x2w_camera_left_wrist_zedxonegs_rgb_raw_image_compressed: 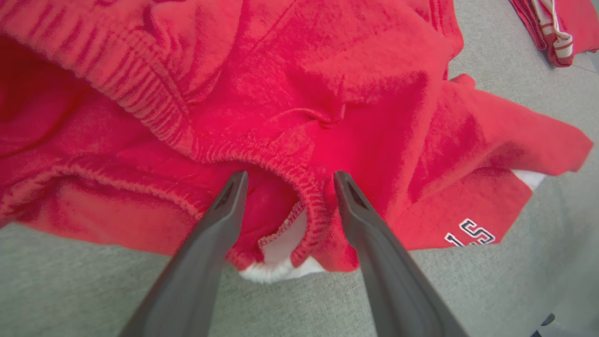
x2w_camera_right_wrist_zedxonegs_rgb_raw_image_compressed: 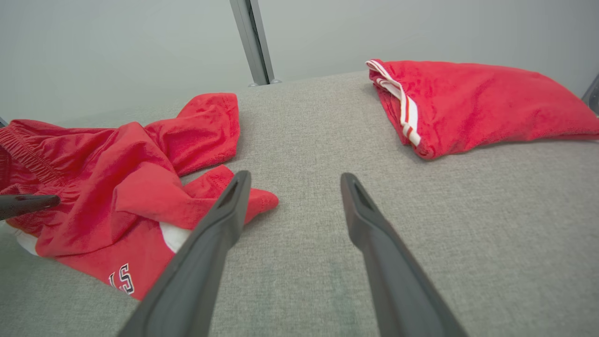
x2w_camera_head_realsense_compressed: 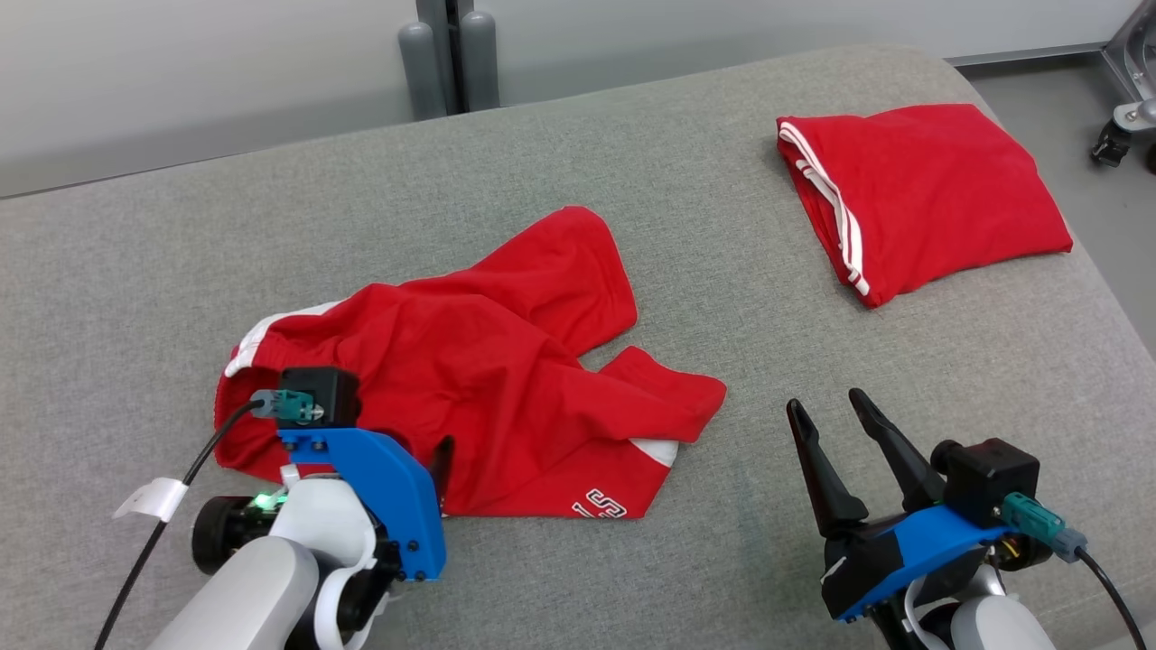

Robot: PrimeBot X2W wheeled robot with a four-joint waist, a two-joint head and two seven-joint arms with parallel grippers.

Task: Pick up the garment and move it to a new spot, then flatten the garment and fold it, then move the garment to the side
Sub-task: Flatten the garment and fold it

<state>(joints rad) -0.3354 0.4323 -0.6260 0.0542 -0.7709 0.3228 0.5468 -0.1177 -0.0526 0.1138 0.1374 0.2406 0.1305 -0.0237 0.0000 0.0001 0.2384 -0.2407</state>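
Grey cloth covers the worktop (x2w_camera_head_realsense_compressed: 632, 135); the crumpled red shorts (x2w_camera_head_realsense_compressed: 470, 361) lie under the left hand (x2w_camera_left_wrist_zedxonegs_rgb_raw_image_compressed: 290, 174), whose wide-spread fingers (x2w_camera_left_wrist_zedxonegs_rgb_raw_image_compressed: 224, 220) straddle the waistband (x2w_camera_left_wrist_zedxonegs_rgb_raw_image_compressed: 310, 189); from there the legs trail off to its right; the right hand (x2w_camera_head_realsense_compressed: 825, 399), also wide and empty, hovers just right of the hem, so the left is nearer.

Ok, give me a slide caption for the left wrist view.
Left gripper, jaws open, astride the waistband of crumpled red shorts.
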